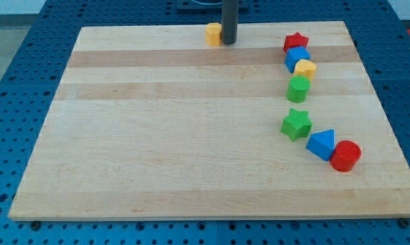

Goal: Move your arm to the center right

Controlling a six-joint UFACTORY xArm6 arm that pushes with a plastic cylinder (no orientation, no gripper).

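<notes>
My tip (228, 42) touches the board's top edge, near centre.

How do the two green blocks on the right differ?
The upper green block is a rounded cylinder; the lower green block is a star. The cylinder touches the yellow block above it; the star stands apart, near the blue triangle. Both share the same green and sit far from my tip.

One raised view from beyond the wooden board's (191, 150) bottom edge, angled down, whole board framed.
</notes>
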